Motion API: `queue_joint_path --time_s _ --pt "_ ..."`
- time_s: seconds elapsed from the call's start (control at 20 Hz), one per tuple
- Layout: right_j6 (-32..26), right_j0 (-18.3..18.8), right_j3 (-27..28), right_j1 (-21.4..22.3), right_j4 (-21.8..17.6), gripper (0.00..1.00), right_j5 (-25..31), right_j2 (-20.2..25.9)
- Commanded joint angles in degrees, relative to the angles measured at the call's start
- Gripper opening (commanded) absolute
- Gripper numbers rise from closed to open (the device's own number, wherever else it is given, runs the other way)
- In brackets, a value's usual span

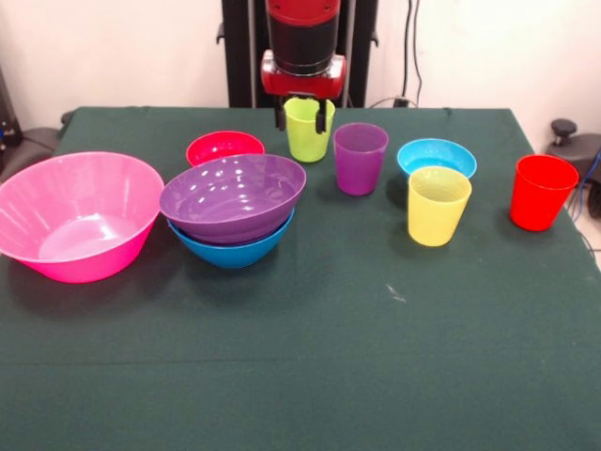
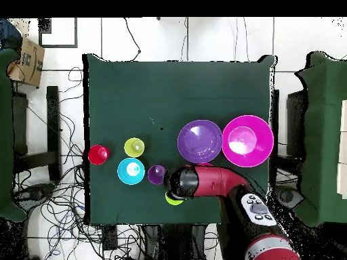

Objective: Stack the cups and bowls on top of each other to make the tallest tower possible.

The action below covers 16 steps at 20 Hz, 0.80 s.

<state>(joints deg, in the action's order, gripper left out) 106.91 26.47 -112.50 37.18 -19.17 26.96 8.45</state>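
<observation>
We see the gripper (image 1: 304,120) at the desk's (image 1: 310,357) far edge, its open jaws in front of the lime green cup (image 1: 308,132), not around it. The cup stands upright, mouth up, long axis vertical, ready, we judge, to be gripped. The purple bowl (image 1: 233,195) sits tilted in the blue bowl (image 1: 230,249), the tower's base.
</observation>
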Motion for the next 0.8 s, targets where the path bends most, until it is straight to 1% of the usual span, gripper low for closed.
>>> queue_joint_path --time_s 0.05,0.15,0.5,0.8 --pt "-4.2 1.4 0.0 0.0 -3.8 1.00 2.3 4.6" --pt "-4.0 1.3 0.7 -1.4 -4.2 1.00 1.4 4.6" --pt "-3.9 1.3 2.7 -3.0 -4.6 1.00 1.4 4.4" --pt "-3.4 1.0 5.2 -6.5 -6.5 1.00 -1.3 3.8"
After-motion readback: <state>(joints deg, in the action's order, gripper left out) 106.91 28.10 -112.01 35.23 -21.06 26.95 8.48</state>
